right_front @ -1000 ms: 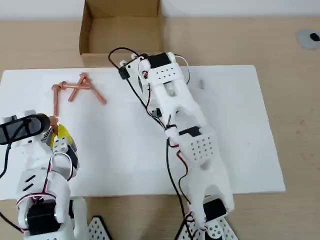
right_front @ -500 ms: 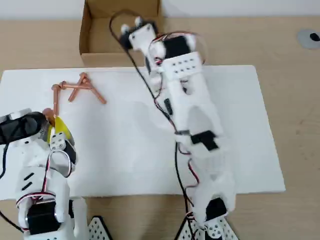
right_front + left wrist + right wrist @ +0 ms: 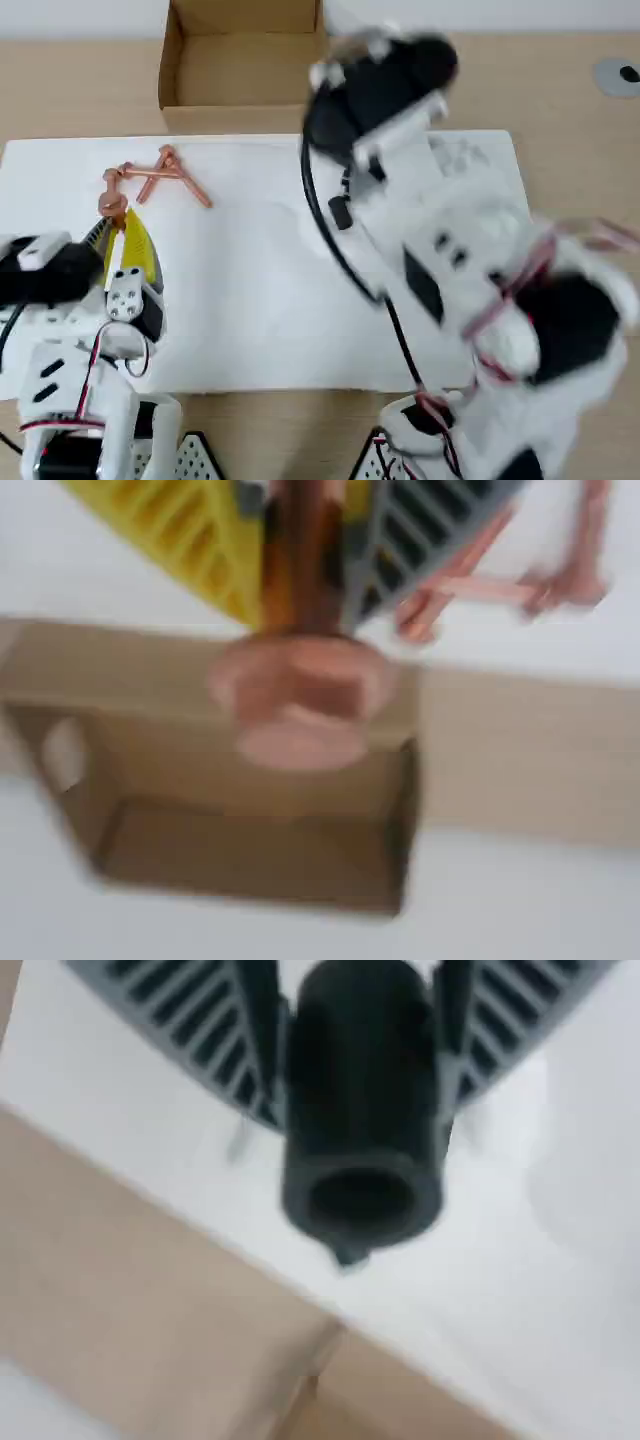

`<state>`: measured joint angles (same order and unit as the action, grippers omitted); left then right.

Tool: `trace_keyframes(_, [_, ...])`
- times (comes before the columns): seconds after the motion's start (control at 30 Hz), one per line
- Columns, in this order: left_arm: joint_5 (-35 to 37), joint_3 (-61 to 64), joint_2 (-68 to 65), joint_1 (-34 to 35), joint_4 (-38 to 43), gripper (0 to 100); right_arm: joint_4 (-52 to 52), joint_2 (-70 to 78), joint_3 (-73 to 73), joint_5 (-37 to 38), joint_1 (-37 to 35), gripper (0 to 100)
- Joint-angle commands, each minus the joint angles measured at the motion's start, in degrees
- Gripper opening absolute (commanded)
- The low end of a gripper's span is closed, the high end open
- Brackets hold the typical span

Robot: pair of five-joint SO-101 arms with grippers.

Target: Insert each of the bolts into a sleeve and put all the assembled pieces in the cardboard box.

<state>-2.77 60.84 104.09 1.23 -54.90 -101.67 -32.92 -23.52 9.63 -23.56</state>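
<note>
Lifting away from the box point(image 3: 172, 60), the right gripper point(image 3: 362, 1070) is seen closed on a sleeve point(image 3: 362, 1160); a bolt point(image 3: 300, 695) is kept clamped in the left gripper point(image 3: 305, 550).

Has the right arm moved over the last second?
Yes. In the high view the right arm swung its far end from the near wall of the open cardboard box to beside its right wall.

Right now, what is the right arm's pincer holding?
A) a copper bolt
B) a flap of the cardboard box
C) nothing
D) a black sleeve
D: in the right wrist view, the right pincer is shut on a black sleeve, whose open bore faces the camera.
</note>
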Motion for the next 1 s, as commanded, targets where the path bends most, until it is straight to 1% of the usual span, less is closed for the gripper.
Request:
trace_keyframes(0.0, [-0.79, -6.51, -0.13, -2.81, 1.93, 1, -0.26, -10.07, 17.8, 0.7, 0.66, 0.9])
trace_keyframes(0.07, [-0.88, -9.23, -0.13, -2.99, 3.34, 1, 2.29, -14.29, 27.47, 0.7, 0.84, 0.9])
trace_keyframes(0.17, [-1.76, -13.36, -0.22, -3.34, 4.84, 1, 10.99, -20.44, 37.93, 0.7, 1.01, 0.9])
trace_keyframes(0.3, [-1.93, -17.93, -3.82, -6.24, 4.84, 1, 25.32, -27.38, 45.49, 0.35, 1.01, 0.9])
trace_keyframes(0.43, [-1.67, -25.41, -11.21, -7.65, 5.1, 1, 32.26, -32.57, 51.65, -0.62, 0.57, 0.9])
trace_keyframes(0.5, [-1.67, -28.75, -14.64, -9.41, 4.84, 1, 35.16, -34.77, 55.96, -5.54, -1.45, 0.9])
trace_keyframes(0.6, [-1.49, -29.63, -17.01, -11.96, 3.52, 1, 39.65, -38.29, 64.84, -15.56, -6.2, 0.9])
trace_keyframes(0.67, [0.44, -29.01, -16.48, -12.75, 2.46, 1, 43.25, -41.36, 71.43, -18.11, -9.54, 0.9])
trace_keyframes(0.73, [2.9, -27.52, -15.43, -12.31, 2.73, 1, 47.12, -45.14, 77.32, -16.97, -11.03, 0.9])
trace_keyframes(0.83, [3.87, -24.62, -12.88, -12.31, 2.73, 1, 53.27, -51.91, 85.49, -13.27, -10.86, 0.9])
trace_keyframes(0.9, [3.87, -22.07, -11.12, -12.75, 2.9, 1, 55.12, -57.1, 89.71, -10.81, -10.15, 0.9])
trace_keyframes(0.97, [3.87, -18.99, -9.71, -12.75, 5.01, 1, 56.18, -62.81, 93.58, -9.76, -9.01, 0.9])
